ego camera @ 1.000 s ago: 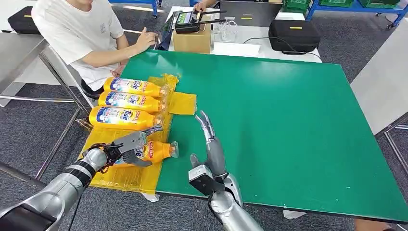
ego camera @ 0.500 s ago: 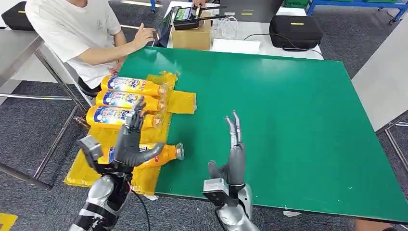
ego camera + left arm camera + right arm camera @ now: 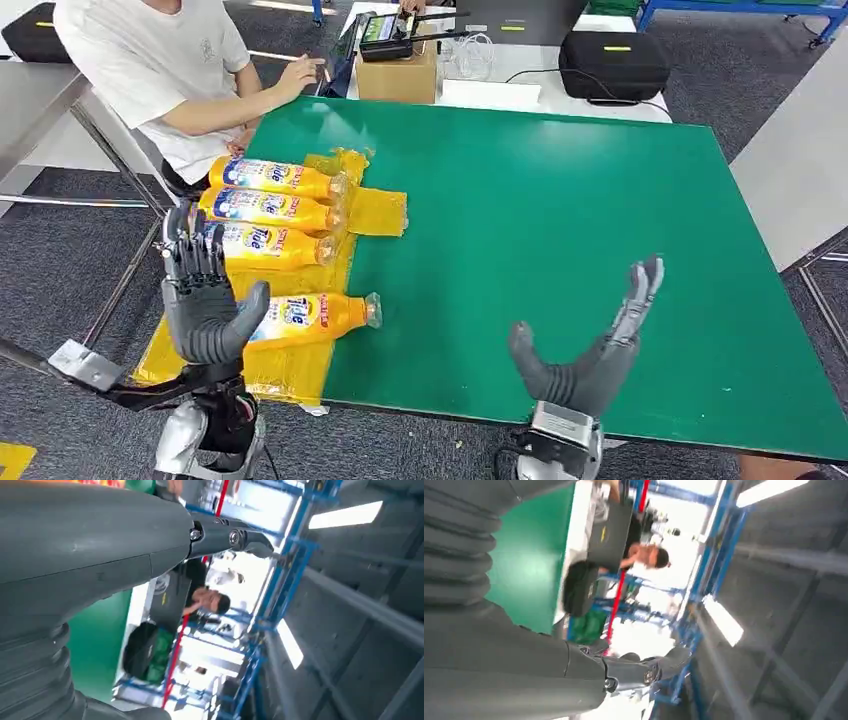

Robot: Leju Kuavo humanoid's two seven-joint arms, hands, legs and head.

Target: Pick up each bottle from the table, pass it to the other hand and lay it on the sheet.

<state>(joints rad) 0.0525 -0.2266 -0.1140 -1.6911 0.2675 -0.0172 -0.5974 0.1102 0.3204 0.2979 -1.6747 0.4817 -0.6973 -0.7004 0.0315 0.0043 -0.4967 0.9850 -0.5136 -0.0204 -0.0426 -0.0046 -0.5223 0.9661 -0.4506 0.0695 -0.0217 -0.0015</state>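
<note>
Both hands are raised with fingers spread, holding nothing: the left hand stands just before the nearest bottle, the right hand well apart over the bench. All four bottles lie on the yellow sheet, so I judge the laying done; keep the fingers clear when lowering.

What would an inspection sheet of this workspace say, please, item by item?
Surface: green table; bare green except the yellow sheet over its left edge.
Job's things: four orange bottles lie on the sheet, caps toward the table's middle.
Clutter: nothing seen on the green top.
Robot hands: left robot hand raised, fingers spread, holding nothing; right robot hand open, holding nothing.
Cables: thin wires near the cardboard box on the white table behind.
Surroundings: a person seated at the far left corner; black case; grey carpet.
</note>
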